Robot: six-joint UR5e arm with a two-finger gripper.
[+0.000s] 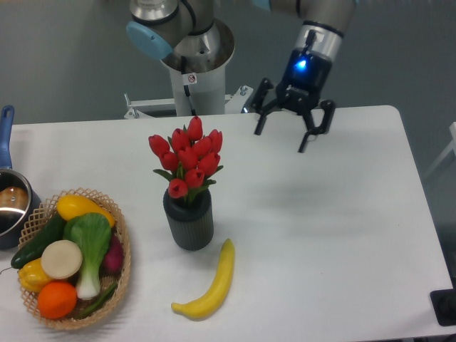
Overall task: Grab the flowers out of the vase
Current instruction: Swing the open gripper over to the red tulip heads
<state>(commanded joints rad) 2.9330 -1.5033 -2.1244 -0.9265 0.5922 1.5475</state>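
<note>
A bunch of red tulip flowers [188, 158] with green leaves stands upright in a short dark grey ribbed vase [189, 222] left of the table's middle. My gripper [281, 140] hangs open above the back of the table, up and to the right of the flowers, tilted and well apart from them. Nothing is between its black fingers [258, 126].
A yellow banana [212, 283] lies just in front of the vase. A wicker basket [121, 265] of vegetables and fruit sits at the front left, with a steel pot [12, 203] with a blue handle behind it. The arm's base [192, 64] stands behind the table.
</note>
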